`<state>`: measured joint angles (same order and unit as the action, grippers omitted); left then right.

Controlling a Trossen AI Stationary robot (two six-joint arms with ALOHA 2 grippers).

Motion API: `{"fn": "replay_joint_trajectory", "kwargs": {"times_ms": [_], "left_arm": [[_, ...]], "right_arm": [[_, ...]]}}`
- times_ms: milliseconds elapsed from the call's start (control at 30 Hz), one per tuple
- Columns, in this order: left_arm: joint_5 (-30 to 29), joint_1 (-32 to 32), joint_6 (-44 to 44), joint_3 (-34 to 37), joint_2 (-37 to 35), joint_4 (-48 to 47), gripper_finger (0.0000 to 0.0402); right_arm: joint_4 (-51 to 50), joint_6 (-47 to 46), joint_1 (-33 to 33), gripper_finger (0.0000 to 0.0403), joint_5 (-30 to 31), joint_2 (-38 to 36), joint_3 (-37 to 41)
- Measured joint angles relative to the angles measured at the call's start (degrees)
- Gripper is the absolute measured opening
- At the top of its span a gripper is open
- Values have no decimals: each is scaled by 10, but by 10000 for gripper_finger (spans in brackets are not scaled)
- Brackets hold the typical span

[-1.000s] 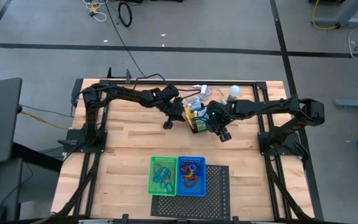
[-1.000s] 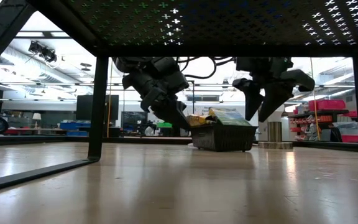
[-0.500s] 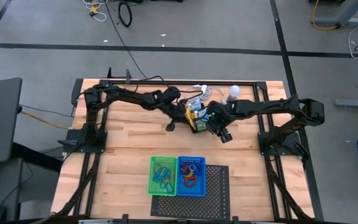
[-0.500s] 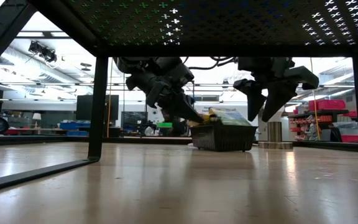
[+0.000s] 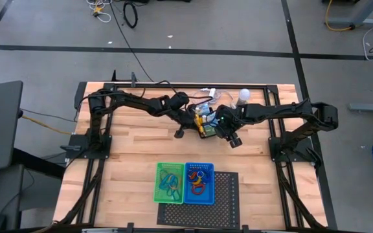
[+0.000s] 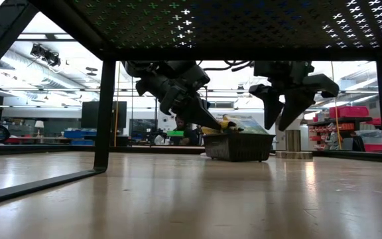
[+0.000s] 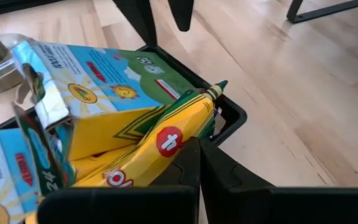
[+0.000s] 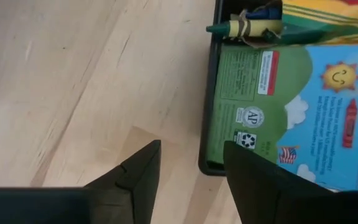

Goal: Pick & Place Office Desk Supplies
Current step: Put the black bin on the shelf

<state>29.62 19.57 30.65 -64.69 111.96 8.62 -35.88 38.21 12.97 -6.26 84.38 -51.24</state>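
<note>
Crayon box at left end effector

**What Could Not Be Made Out**

In the high view, the black tray was largely covered by both arms. The loops in the green tray were too small to be told apart. The yellow-green crayon box was partly hidden behind the left gripper's fingers.
</note>
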Motion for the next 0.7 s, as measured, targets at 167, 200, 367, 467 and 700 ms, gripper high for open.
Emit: {"fn": "replay_joint_trajectory", "kwargs": {"times_ms": [167, 200, 367, 467, 700], "left_arm": [[-1, 3, 3, 0, 0, 0, 1], [-1, 3, 3, 0, 0, 0, 1], [0, 3, 4, 0, 0, 0, 1], [0, 3, 5, 0, 0, 1, 1], [9, 3, 5, 0, -1, 12, 1]], "right_arm": [[10, 3, 0, 160, -14, 0, 0], [15, 4, 0, 155, -14, 0, 0], [39, 6, 0, 142, -7, 0, 0], [51, 2, 0, 142, -1, 11, 0], [27, -9, -5, 162, 24, 67, 0]]}}
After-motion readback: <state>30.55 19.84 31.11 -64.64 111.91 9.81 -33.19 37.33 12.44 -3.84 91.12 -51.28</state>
